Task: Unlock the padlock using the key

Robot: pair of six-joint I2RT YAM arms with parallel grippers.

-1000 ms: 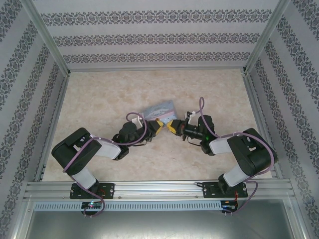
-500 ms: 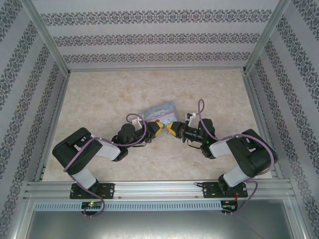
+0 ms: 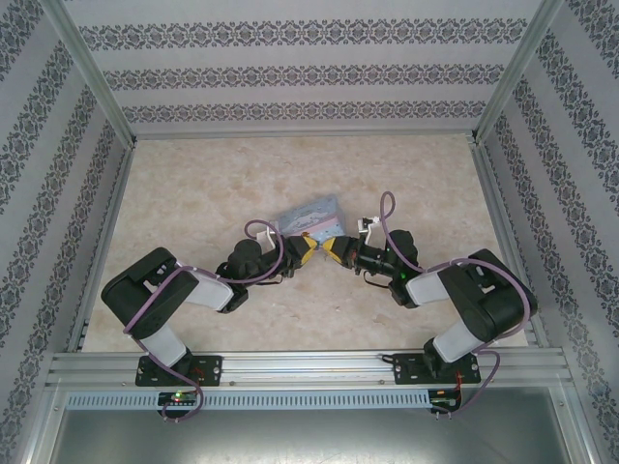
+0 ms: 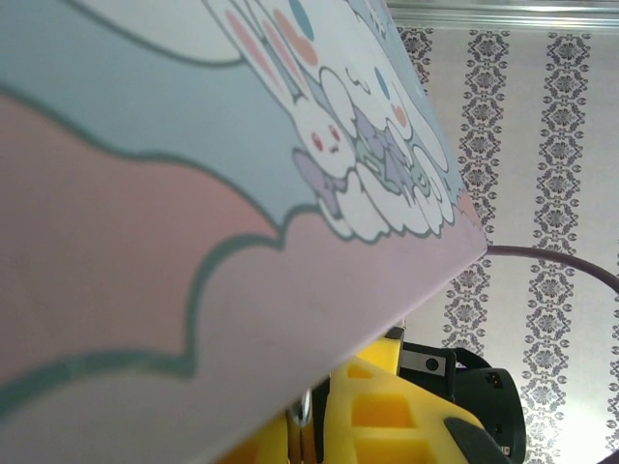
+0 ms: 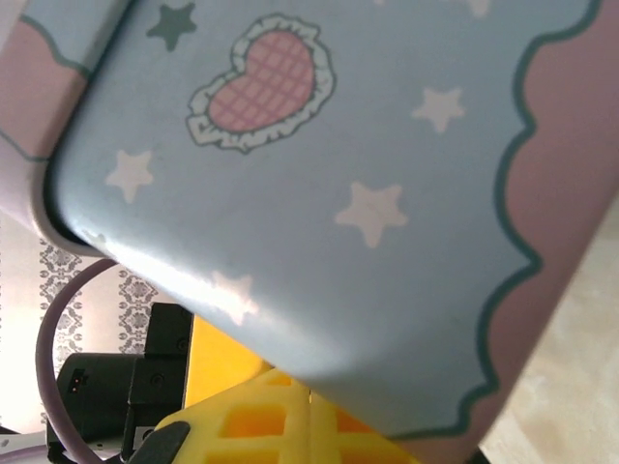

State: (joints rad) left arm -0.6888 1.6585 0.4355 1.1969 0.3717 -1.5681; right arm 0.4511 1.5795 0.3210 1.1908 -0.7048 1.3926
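My left gripper [image 3: 308,248] and right gripper [image 3: 332,249] meet tip to tip just in front of the pale blue cartoon tin [image 3: 309,215]. In the left wrist view a thin silvery metal piece [image 4: 302,418], seemingly the padlock's shackle, is pinched at my left gripper [image 4: 295,440] under the tin [image 4: 193,193]. Beside it is a yellow finger [image 4: 387,420] of the right gripper. In the right wrist view my right gripper [image 5: 309,420] has its yellow jaws pressed together below the tin [image 5: 338,145]. The key is hidden.
The tin lies on the beige marbled tabletop [image 3: 193,193], which has patterned walls on three sides and metal rails [image 3: 309,365] along the near edge. Purple cables loop over both wrists.
The right gripper has turned at the wrist but stayed practically in place. The left arm and the tin have barely moved.
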